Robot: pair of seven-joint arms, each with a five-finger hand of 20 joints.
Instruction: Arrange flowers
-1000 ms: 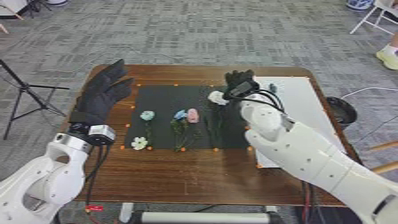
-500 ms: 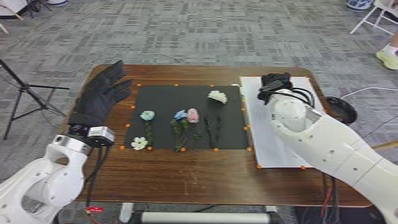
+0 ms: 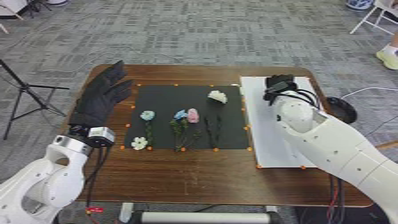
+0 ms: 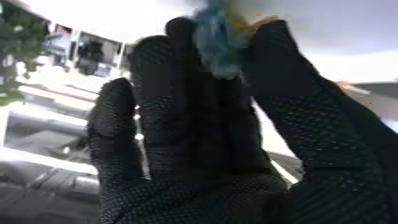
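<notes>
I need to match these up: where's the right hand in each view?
Head view: right hand, over the far part of the white board.
Right wrist view: black glove in the foreground, pinching a blue thing.
Shared landmark: that board, probably the pale surface beyond the fingertips.

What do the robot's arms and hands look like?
The left arm and right arm are white, smooth and rounded, like big plastic bones. The left hand and right hand wear black fabric gloves, and the right glove has a tiny bumpy pattern. Black cables loop around the right wrist.
</notes>
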